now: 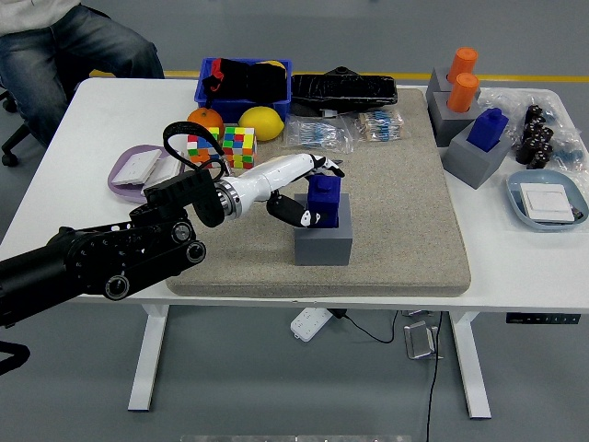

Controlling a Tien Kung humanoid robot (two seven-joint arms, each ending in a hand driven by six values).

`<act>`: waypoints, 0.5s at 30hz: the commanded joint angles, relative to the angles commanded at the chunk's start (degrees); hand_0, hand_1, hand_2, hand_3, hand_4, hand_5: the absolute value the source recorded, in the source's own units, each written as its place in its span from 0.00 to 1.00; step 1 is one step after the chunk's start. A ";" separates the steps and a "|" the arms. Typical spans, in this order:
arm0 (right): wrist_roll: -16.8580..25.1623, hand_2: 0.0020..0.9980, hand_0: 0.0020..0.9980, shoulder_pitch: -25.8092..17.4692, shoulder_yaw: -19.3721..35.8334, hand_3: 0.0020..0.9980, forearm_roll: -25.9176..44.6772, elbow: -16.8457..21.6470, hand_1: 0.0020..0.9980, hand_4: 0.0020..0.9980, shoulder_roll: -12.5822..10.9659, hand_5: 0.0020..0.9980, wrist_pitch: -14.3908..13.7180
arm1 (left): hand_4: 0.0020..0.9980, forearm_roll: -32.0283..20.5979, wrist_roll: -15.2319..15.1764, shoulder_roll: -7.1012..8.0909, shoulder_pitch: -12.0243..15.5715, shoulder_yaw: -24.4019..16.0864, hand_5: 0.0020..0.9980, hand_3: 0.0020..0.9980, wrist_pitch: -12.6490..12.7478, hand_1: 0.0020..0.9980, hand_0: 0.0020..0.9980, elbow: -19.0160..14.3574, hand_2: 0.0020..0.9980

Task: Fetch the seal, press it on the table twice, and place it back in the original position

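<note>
The seal [324, 199] was deep blue, its holder block [322, 242] plain grey, and the mat [405, 212] a speckled beige on the white table [515, 262]. The left hand [302, 189] was white with black fingertips, on a black arm. The two cubes [224, 145] were multicoloured checks, next to a yellow lemon [261, 122] and an orange [204, 119].

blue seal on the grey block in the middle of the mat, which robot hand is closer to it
Left. The left hand is wrapped around the blue seal, which sits in its grey block. The right hand is not in view at all.
</note>
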 joint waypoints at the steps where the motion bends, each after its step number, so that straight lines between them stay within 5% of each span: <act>1: 0.00 0.78 0.94 0.02 -0.06 0.81 0.01 0.00 0.78 0.87 -0.04 0.48 0.00 | 0.56 -0.05 0.10 0.04 -0.06 -0.03 0.00 0.81 -0.08 0.53 0.83 -0.03 0.47; 15: 0.12 0.78 0.94 -0.16 -0.22 0.81 0.10 0.04 0.78 0.87 -0.14 0.48 -0.18 | 0.56 -0.15 1.07 -0.08 -0.11 -0.21 0.00 0.81 -0.78 0.53 0.83 -0.90 0.47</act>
